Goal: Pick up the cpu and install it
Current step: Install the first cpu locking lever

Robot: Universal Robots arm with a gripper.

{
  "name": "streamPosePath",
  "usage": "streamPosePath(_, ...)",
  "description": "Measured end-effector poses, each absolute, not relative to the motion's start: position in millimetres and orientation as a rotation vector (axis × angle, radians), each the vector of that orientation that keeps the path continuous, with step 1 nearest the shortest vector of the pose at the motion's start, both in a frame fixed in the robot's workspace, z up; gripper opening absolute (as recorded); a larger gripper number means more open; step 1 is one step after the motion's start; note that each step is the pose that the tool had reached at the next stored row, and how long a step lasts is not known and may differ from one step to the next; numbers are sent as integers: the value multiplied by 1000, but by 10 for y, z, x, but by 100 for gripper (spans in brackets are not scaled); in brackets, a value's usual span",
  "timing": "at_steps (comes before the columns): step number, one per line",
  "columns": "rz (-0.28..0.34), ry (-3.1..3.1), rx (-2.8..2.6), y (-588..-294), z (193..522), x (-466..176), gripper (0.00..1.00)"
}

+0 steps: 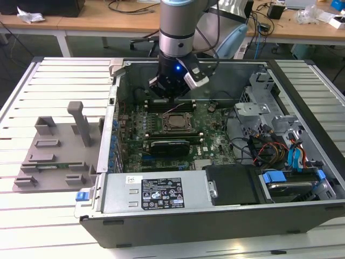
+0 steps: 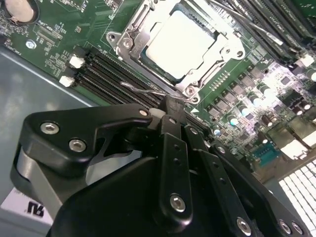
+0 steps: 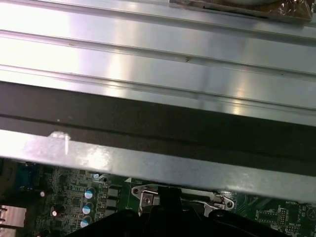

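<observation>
Exterior view first: where is the arm?
— Its black gripper (image 1: pixel 170 93) hangs inside the open grey metal computer case (image 1: pixel 215 218), low over the green motherboard (image 1: pixel 215 137).
— And the cpu (image 2: pixel 180 42), the small flat square chip with the silver-grey metal top?
— In the second wrist view it lies flat in the square metal socket frame (image 2: pixel 132 42). The frame's edges run around it, and long black memory slots (image 2: pixel 106 74) lie beside the frame.
— The pincer?
— Its fingers (image 2: pixel 173 143) are pressed together and grip nothing. The tip sits just beside the frame's thin wire lever (image 2: pixel 148 91), apart from the cpu. Whether it touches the lever I cannot tell.
— Anything else?
— A grey plastic fixture plate (image 1: pixel 54 156) lies on the slatted metal table (image 1: pixel 54 75), off to the exterior view's left of the case.
</observation>
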State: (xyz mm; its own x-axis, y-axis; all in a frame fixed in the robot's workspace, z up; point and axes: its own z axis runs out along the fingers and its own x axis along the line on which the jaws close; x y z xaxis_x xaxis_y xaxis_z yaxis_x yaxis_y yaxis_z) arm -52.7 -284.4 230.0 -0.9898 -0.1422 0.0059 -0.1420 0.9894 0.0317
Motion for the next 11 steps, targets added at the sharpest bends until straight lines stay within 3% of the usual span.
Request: streamPosePath(11,-50,-3125,223,-2844,2157,-564,11)
